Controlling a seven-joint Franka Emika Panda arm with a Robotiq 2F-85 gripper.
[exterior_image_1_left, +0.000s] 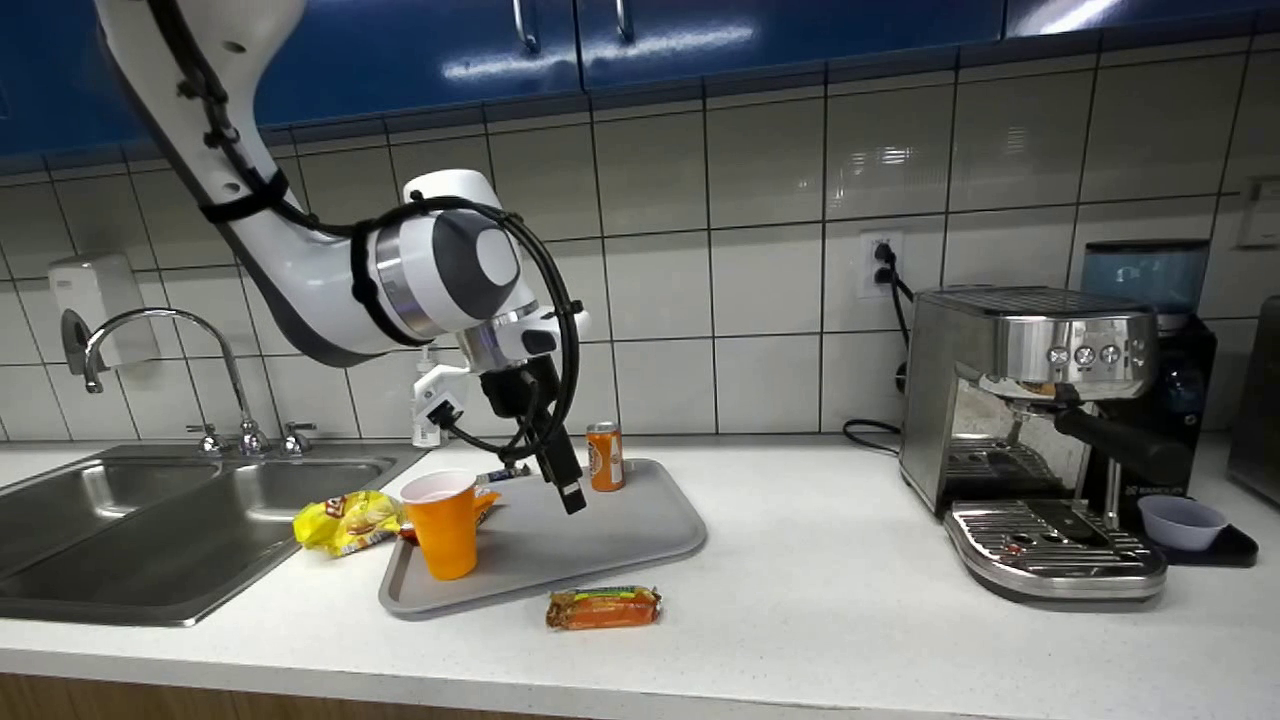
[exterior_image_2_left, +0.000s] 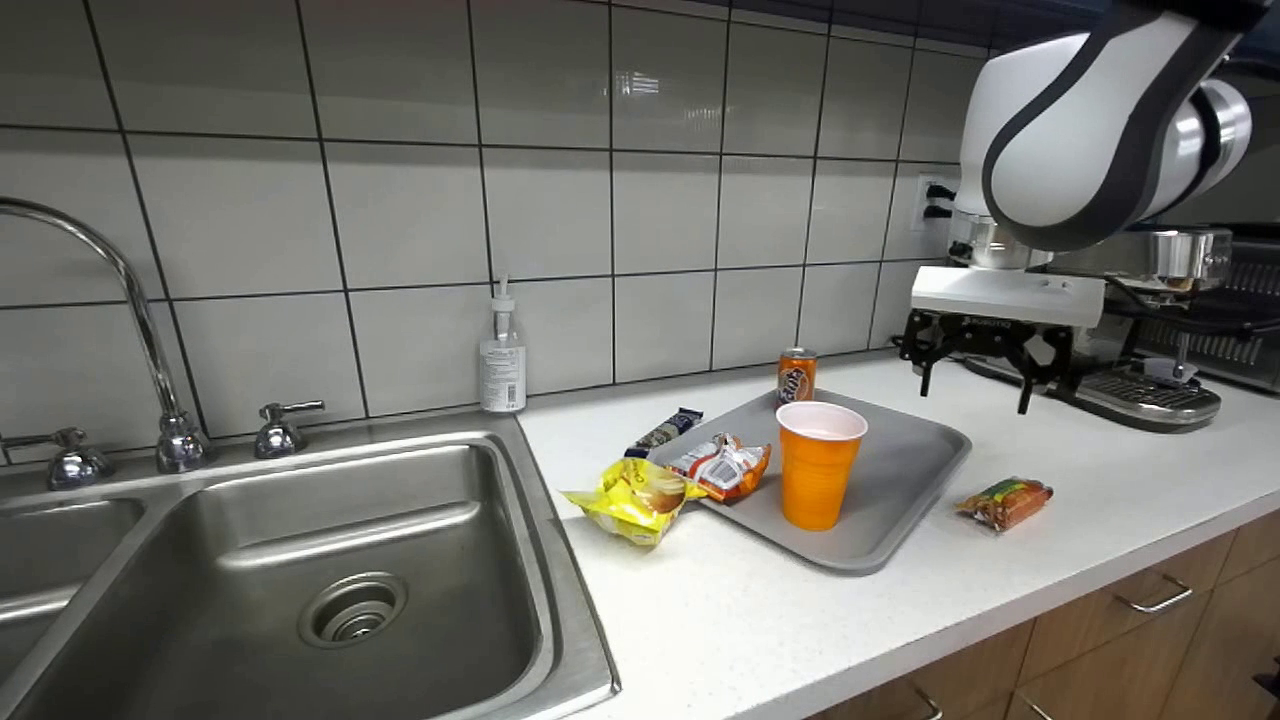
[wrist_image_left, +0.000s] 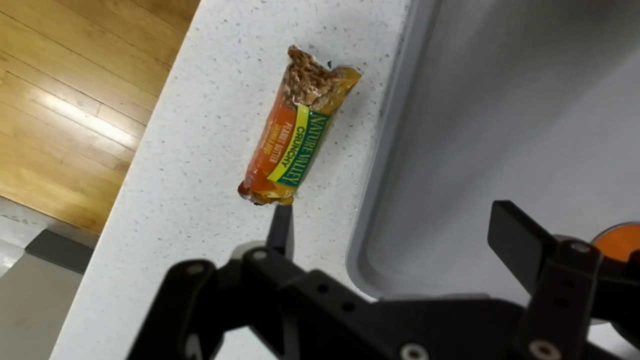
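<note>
The black metal hand (exterior_image_2_left: 975, 399) hovers empty, jaws apart; near the grey rectangular plastic tray (exterior_image_1_left: 630, 530), the orange oblong plastic-wrapped bar (exterior_image_1_left: 603, 608) lies flat, probably for steadiness.

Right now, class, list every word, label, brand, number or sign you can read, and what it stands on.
"NATURE VALLEY": on the granola bar, wrist view.
"CRUNCHY": same granola bar.
"PEANUT BUTTER": same granola bar.
"GRANOLA BARS": same granola bar, small print.
"ROBOTIQ": on the gripper, small, in an exterior view.
"Fanta": on the orange drink can, in an exterior view.
Too small or blurred to read: print on the yellow snack bag, orange-and-white snack bag, pump bottle and coffee grinder.
</note>
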